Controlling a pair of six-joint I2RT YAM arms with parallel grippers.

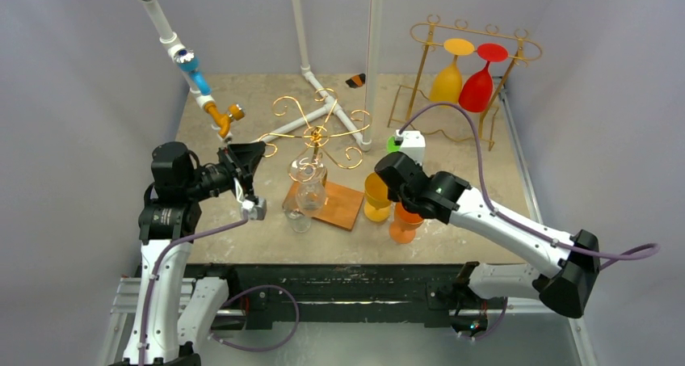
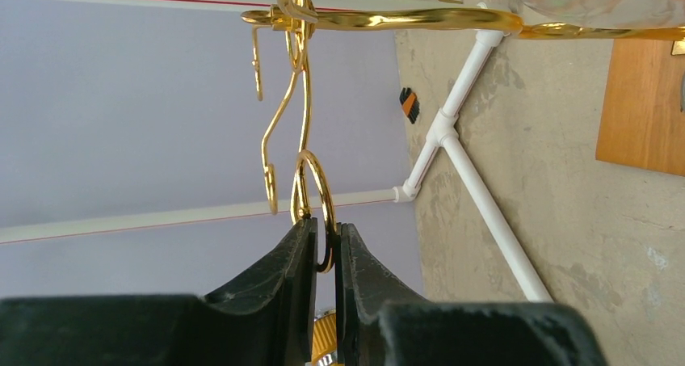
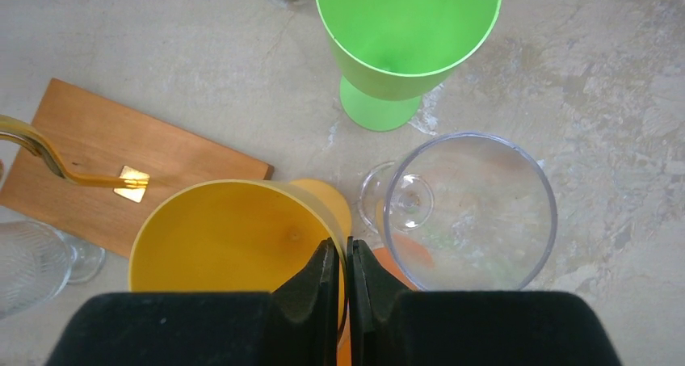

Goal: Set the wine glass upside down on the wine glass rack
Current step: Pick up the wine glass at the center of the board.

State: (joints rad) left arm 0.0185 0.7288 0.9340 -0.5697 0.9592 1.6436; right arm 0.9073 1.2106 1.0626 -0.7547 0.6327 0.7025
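The right arm reaches in low from the right side. Its long white link slopes toward the middle of the table, and the wrist is bent so the right gripper [image 3: 347,249] points down at a slant. Its jaws are pinched almost together on the rim of the yellow wine glass [image 3: 234,237], one finger inside the bowl and one outside. The glass is upright, mouth up, with its open bowl spreading to the left of the jaws. Just right of the jaws stands a clear glass [image 3: 470,212], and ahead of them, beyond both, a green goblet [image 3: 404,27]. Further left of the jaws lies the wooden base [image 3: 121,160] of the gold rack [image 1: 317,132]. The left arm stands tall, its forearm upright and its wrist turned level, so the left gripper [image 2: 325,235] points sideways at the rack. Its jaws are nipped on a gold ring [image 2: 313,184] at the tip of one rack arm, and the ring rises out from between the fingertips.
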